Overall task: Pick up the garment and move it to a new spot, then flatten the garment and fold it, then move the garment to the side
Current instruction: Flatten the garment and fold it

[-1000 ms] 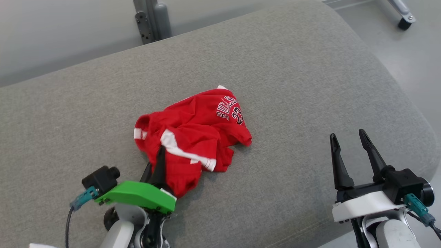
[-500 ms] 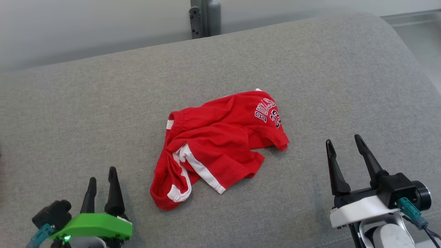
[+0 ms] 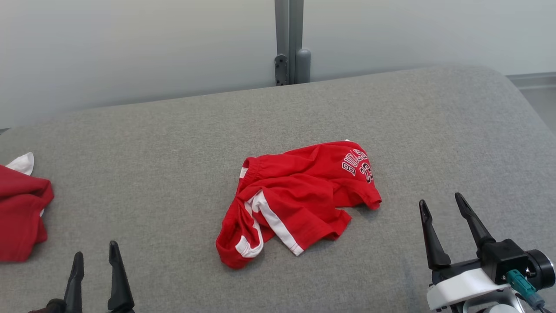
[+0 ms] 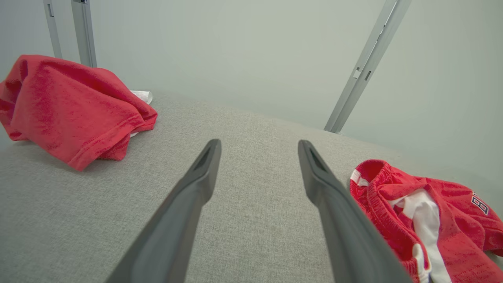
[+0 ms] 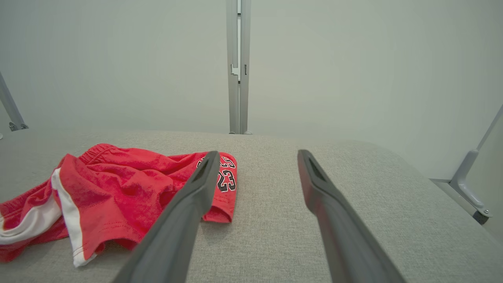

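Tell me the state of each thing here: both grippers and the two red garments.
Left gripper: open, empty.
Right gripper: open, empty.
Red shorts: crumpled, not flattened, lying in the middle of the grey cushion.
Second red garment: bunched up at the cushion's left end.

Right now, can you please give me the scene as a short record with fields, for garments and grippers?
surface: grey fabric cushion
task garment: red Bulls shorts, crumpled, mid-cushion, held by nothing
other garment: second red garment, bunched, far to the robot's left
left gripper: open, empty, clear of the shorts
right gripper: open, empty, clear of the shorts
stage: neither flattened nor folded yet
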